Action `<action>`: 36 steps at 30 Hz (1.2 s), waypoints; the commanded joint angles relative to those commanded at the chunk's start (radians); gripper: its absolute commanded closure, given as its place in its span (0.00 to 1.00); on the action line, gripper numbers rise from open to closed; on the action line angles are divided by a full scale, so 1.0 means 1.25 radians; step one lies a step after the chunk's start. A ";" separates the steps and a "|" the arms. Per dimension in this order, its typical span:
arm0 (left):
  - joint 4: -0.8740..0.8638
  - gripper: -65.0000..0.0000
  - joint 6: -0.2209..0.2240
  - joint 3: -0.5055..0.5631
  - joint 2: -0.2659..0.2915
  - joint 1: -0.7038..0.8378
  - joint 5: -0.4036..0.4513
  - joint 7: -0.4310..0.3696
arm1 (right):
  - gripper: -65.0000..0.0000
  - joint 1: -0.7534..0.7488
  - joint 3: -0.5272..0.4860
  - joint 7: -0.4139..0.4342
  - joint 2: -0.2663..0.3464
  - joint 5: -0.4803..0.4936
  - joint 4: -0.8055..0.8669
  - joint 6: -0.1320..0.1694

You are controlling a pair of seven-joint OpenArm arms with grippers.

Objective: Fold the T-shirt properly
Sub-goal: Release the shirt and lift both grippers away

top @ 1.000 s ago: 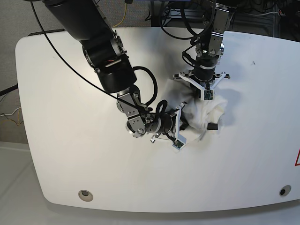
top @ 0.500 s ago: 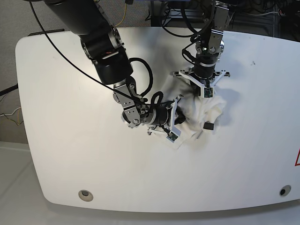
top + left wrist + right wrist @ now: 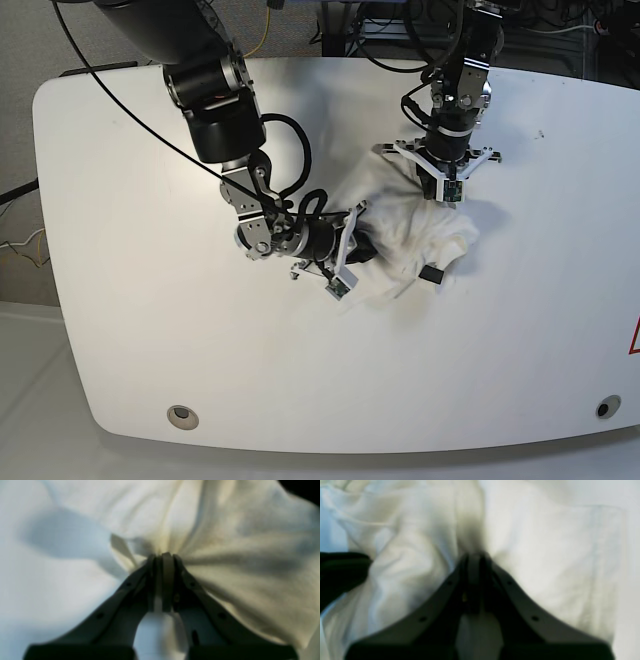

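White table [image 3: 200, 350]; T-shirt [image 3: 395, 235], white, bunched on table's far half, between grippers; left gripper [image 3: 162, 556], fingers together, clamped on T-shirt; right gripper [image 3: 477, 555], fingers together, apparently pinching T-shirt, view blurred

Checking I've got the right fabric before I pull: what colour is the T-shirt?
White; the T-shirt shows best in the base view.

My left gripper [image 3: 440, 200] meets the far side of the crumpled, white shirt [image 3: 405, 230]; my right gripper [image 3: 357, 250] meets its side opposite. The shirt lies bunched on the white table [image 3: 240, 360], a black tag [image 3: 431, 274] at its near edge. Two round fittings [image 3: 183, 417] mark the table's near corners.
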 joint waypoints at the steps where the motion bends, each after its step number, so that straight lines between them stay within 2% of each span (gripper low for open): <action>1: 0.000 0.97 0.000 -0.001 -0.006 0.000 0.000 0.000 | 0.97 -0.007 0.000 -0.012 0.002 0.001 0.017 -0.005; 6: 0.000 0.97 0.000 -0.001 -0.032 0.000 0.000 0.000 | 0.97 -0.052 0.000 -0.061 0.004 0.002 0.104 -0.037; 13: 0.000 0.97 0.000 -0.001 -0.048 -0.005 0.002 0.000 | 0.97 -0.134 0.023 -0.113 0.010 0.002 0.248 -0.109; 15: 0.000 0.97 0.000 -0.001 -0.048 -0.006 0.002 0.000 | 0.97 -0.157 0.042 -0.123 0.009 0.004 0.274 -0.123; 25: 0.000 0.97 0.000 0.000 -0.048 -0.016 0.004 0.000 | 0.97 -0.249 0.119 -0.126 -0.025 0.004 0.344 -0.182; 29: 0.000 0.97 -0.001 0.001 -0.049 -0.016 0.004 0.000 | 0.97 -0.282 0.119 -0.126 -0.027 0.004 0.358 -0.231; 31: 0.001 0.97 -0.001 0.002 -0.050 -0.016 0.004 0.000 | 0.97 -0.297 0.119 -0.126 -0.043 0.004 0.366 -0.250; 36: 0.001 0.97 -0.001 0.005 -0.068 -0.016 0.004 0.000 | 0.97 -0.324 0.119 -0.126 -0.064 0.004 0.392 -0.285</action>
